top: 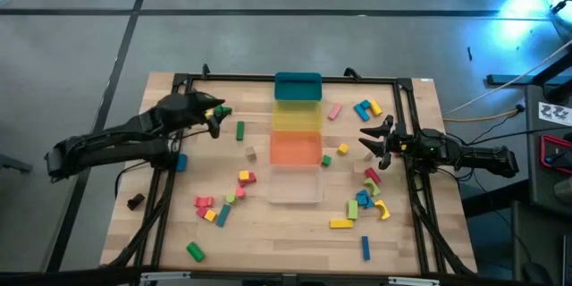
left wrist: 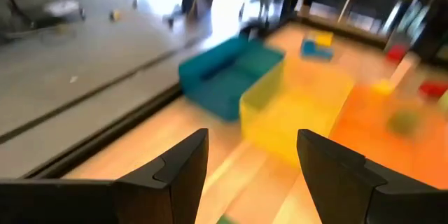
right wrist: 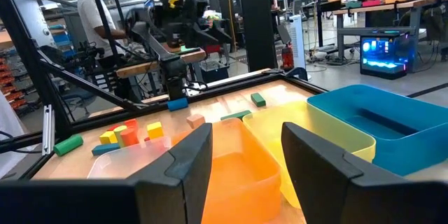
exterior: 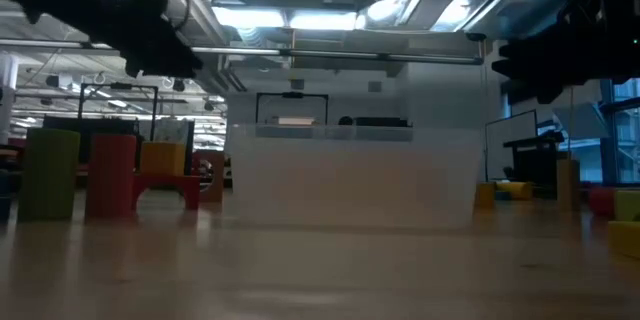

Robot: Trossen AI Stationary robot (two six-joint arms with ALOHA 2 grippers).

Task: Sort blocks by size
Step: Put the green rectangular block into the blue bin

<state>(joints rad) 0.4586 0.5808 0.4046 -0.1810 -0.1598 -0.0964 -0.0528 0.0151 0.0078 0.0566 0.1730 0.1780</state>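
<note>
Four square bins stand in a touching column at the centre of the wooden table (top: 268,250): teal bin (top: 298,88) uppermost, then yellow bin (top: 296,119), orange bin (top: 295,149), clear bin (top: 295,185) lowest. A person (right wrist: 98,10) stands at upper left, seemingly behind a workbench.
</note>
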